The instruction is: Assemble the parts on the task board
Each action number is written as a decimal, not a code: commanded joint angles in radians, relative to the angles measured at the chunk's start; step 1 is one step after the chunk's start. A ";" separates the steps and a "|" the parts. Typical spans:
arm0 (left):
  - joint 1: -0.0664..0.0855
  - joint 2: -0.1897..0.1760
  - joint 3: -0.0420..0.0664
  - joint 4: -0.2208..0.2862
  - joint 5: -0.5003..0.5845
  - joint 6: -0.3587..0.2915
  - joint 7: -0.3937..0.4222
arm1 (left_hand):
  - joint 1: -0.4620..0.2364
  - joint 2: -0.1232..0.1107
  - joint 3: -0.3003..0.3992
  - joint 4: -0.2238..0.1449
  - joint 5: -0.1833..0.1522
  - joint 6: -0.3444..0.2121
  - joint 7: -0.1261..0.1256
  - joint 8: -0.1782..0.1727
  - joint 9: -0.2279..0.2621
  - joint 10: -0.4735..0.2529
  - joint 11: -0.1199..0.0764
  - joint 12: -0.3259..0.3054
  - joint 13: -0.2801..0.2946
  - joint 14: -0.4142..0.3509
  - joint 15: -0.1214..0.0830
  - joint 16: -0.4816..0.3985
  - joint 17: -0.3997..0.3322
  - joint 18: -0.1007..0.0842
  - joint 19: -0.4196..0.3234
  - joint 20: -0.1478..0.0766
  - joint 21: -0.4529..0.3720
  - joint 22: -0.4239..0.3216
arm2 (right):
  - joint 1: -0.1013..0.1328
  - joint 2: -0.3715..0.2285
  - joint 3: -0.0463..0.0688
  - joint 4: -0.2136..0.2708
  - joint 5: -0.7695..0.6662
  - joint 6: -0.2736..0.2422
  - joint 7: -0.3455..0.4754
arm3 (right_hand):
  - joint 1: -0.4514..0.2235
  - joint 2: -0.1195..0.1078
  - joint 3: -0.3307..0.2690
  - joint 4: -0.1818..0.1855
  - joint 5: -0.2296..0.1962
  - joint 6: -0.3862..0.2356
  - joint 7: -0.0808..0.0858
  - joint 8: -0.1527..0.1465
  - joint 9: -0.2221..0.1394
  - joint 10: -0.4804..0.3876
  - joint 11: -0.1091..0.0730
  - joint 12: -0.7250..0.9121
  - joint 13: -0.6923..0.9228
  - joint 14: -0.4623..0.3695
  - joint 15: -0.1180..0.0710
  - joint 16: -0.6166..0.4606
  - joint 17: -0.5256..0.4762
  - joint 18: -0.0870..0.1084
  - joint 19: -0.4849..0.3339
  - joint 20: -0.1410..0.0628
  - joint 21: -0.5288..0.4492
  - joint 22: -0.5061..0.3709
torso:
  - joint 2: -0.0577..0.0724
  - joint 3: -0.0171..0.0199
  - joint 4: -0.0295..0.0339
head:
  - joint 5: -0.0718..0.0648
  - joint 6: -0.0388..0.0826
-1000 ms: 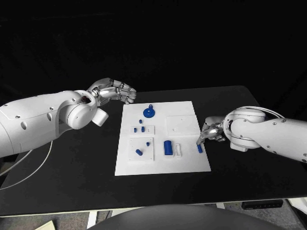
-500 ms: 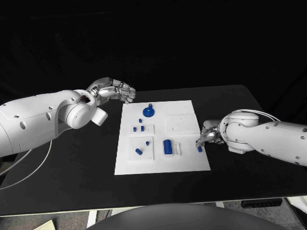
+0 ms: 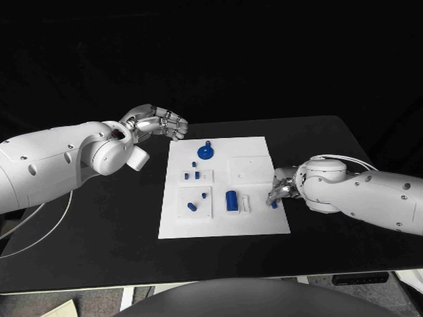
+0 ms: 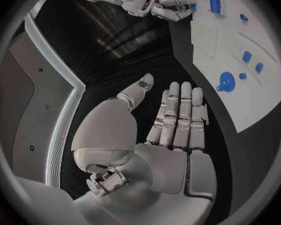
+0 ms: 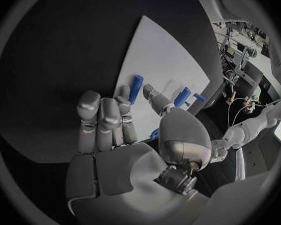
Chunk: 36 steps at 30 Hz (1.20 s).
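A black desk (image 3: pixel 97 218) stands against a dark background, with the white task board (image 3: pixel 254 221) lying flat in its middle.

At the left, the left hand (image 3: pixel 156 123) hangs above the desk just off the board's far left corner, touching nothing. In the head view its fingers look curled, but the left wrist view shows the same hand (image 4: pixel 168 122) with fingers straight and close side by side, thumb set apart, palm bare: it holds nothing and is fairly open.

On the board, going left to right: a small blue piece (image 3: pixel 192 207) lies on the raised square at the near left, with a smaller one (image 3: pixel 204 196) beside it. Farther back sit two little blue blocks (image 3: pixel 192 176), and beyond them a round blue part with a knob (image 3: pixel 205 153) near the far edge. A larger blue cylinder (image 3: pixel 231 201) stands near the middle. These are too small to tell their shapes more closely.

At the board's right edge the right hand (image 3: pixel 281 188) reaches down, its fingertips at a slim blue peg (image 3: pixel 274 204). Much of this hand shows to the left of its own white forearm in the head view. The right wrist view shows the hand (image 5: pixel 115 130) with fingers curled and the thumb opposite the index finger, the blue peg (image 5: pixel 136 88) between their tips; whether they pinch it or merely touch it I cannot tell
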 commanded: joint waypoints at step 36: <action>0.000 0.000 0.000 0.002 0.005 0.012 0.012 | -0.010 -0.002 0.002 0.006 0.000 -0.009 -0.002 0.004 -0.002 -0.009 -0.001 -0.001 -0.001 0.007 0.001 -0.007 0.004 0.017 -0.002 0.006 -0.005 0.003 | -0.014 -0.019 0.011 0.056 0.241 -0.172 0.040 | 0.049 0.061 0.116 -0.017 0.156 0.013 0.008 -0.031 -0.300 0.014 0.000 -0.010 0.006 0.002 0.001 0.005 -0.019 0.073 0.003 0.023 0.010 0.005 | -0.001 0.0001 -0.0012 | 0.004 0.000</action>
